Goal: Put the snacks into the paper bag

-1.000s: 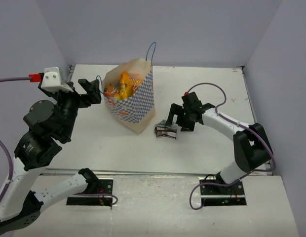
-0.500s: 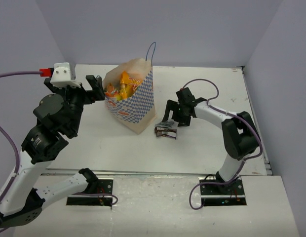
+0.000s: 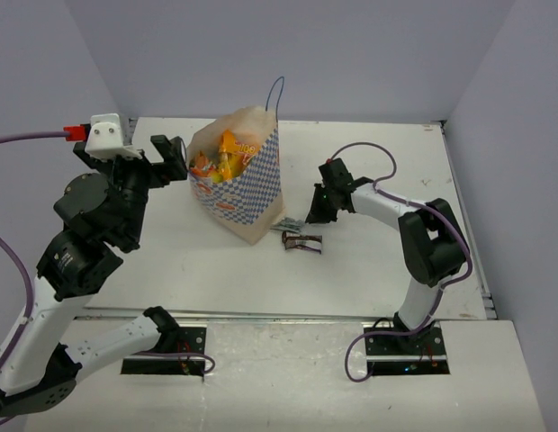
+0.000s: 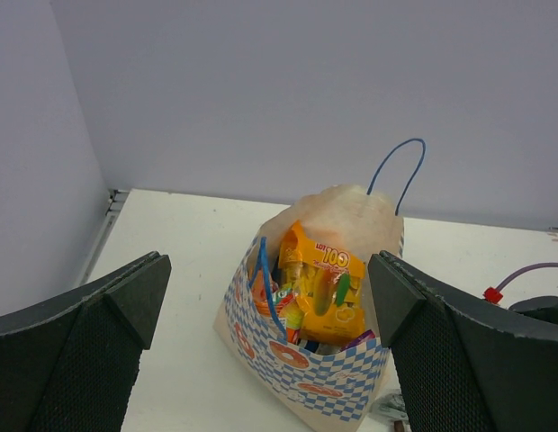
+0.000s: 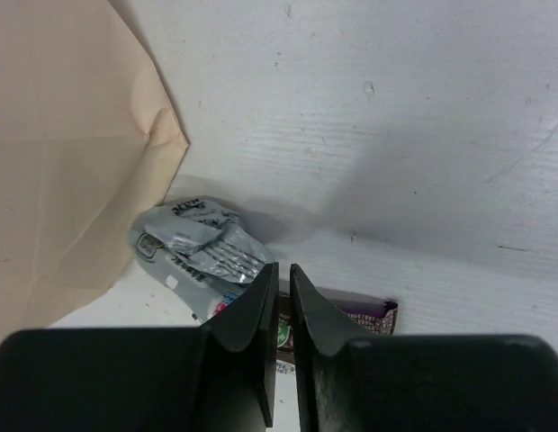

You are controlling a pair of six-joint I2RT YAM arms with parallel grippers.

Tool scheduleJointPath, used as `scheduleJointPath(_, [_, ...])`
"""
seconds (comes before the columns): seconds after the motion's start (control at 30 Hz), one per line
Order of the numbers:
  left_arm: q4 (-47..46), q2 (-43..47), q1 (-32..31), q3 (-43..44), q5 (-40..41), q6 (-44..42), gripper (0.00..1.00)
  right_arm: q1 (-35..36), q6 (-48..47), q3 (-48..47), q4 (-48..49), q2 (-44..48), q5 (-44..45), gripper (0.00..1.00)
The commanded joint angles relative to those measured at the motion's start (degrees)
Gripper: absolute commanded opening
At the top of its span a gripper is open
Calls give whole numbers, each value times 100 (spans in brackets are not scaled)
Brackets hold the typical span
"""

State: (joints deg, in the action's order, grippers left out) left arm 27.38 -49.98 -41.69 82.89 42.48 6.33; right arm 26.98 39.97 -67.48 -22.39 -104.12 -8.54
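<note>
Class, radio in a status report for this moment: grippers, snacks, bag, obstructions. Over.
Left gripper open beside paper bag. Right gripper shut, empty, at silver packet and dark bar lying outside bag. Nothing blocking.

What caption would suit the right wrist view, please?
Closed jaws poised near a crumpled silver packet beside the paper bag.

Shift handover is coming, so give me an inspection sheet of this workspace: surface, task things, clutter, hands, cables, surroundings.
Surface: white table, no spills seen.
Job's things: paper bag standing open with snacks inside; silver packet and brown bar lying beside it.
Clutter: nothing seen.
Hands: left hand open beside the bag; right hand shut, low beside the silver packet.
Cables: purple cable loops over right arm; another at left arm.
Surroundings: plain lilac walls.
</note>
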Motion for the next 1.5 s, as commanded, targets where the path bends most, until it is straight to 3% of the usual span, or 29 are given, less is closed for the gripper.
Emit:
scheduleJointPath(0.0, [-206,-21,3,78,103,-175,100,9,29,16,305,-12,-33,9])
scheduleJointPath(0.07, [-189,-126,3,174,68,-211,100,0,38,42,393,-30,-87,0])
scheduleJointPath(0.27, [-250,-443,3,429,-126,-343,100,0,108,306,551,207,-113,0])
scheduleJointPath(0.37, [-294,-583,3,526,-170,-378,100,0,178,525,692,418,-227,38])
scheduleJointPath(0.4, [-320,-592,3,517,-178,-369,100,0,204,613,727,453,-262,72])
scheduleJointPath(0.43, [-338,-584,3,509,-187,-360,100,0,266,640,780,471,-271,85])
scheduleJointPath(0.5, [-365,-575,3,456,-222,-334,100,0,319,649,824,489,-350,92])
scheduleJointPath(0.77, [-251,-522,3,491,-117,-316,100,0,495,447,1088,226,-508,92])
scheduleJointPath(1.07, [-66,-478,3,561,111,-343,100,149,749,86,1264,-328,-799,85])
scheduleJointPath(1.23, [-66,-504,3,579,173,-378,100,158,855,69,1457,-460,-930,55])
scheduleJointPath(1.33, [-83,-539,3,570,191,-395,100,158,838,51,1422,-426,-940,33])
scheduleJointPath(1.37, [-109,-557,3,561,191,-395,100,158,820,68,1413,-373,-913,19])
scheduleJointPath(1.47, [-223,-592,3,500,164,-404,100,150,741,156,1343,-180,-834,0])
